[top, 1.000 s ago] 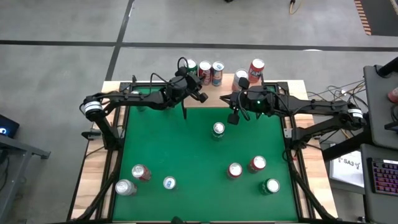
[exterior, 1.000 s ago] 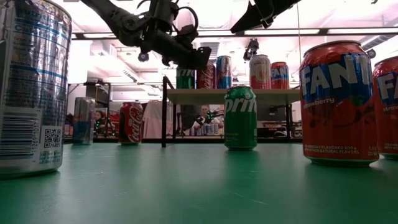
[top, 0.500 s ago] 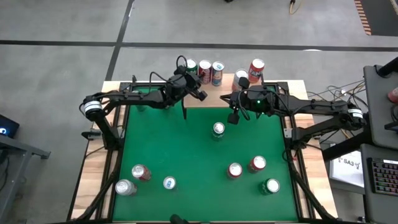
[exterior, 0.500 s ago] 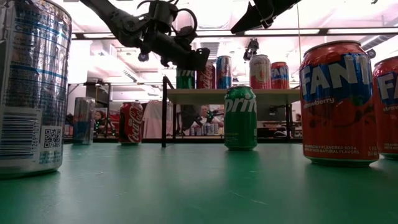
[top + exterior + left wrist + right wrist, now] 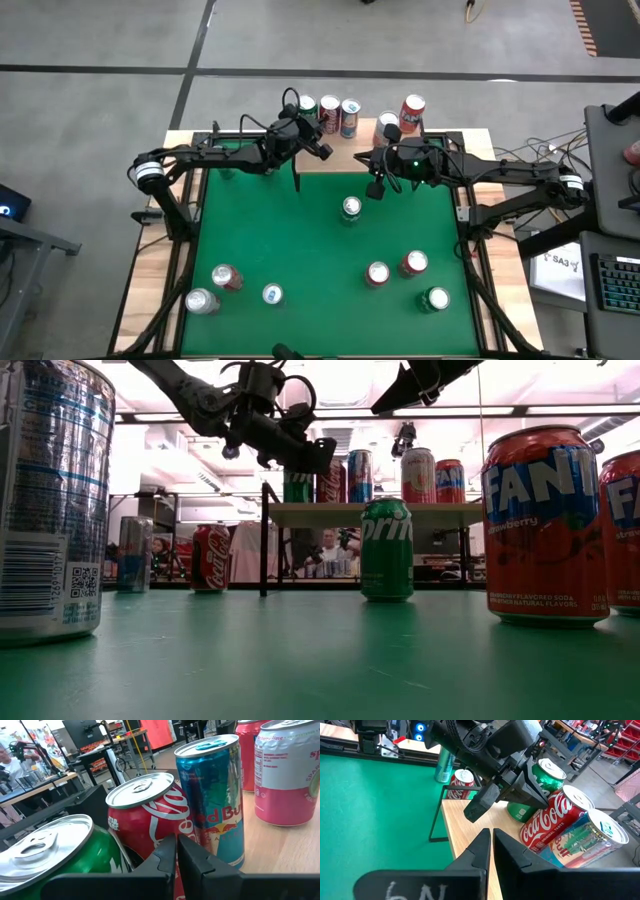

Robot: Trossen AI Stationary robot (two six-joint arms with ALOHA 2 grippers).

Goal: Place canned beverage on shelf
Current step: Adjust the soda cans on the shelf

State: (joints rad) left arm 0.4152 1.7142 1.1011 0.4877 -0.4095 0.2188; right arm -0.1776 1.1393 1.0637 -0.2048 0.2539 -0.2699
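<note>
**A:** What do you have, biggest things first?

**B:** I'm looking at the green bench from above. The shelf sits at its far edge, with a green can, a Coca-Cola can, a Red Bull can and a pink-and-white can in a row on the wooden top, plus a red can farther right.

**A:** And loose on the bench?

**B:** A Sprite can stands near the middle, just in front of the shelf. Six more cans are scattered along the near side.

**A:** The arms?

**B:** My left claw hangs over the shelf's left end, right in front of the Coca-Cola can, fingers pressed together and holding nothing. My right claw hovers at the shelf's front edge near the Sprite can, also closed and empty
</note>
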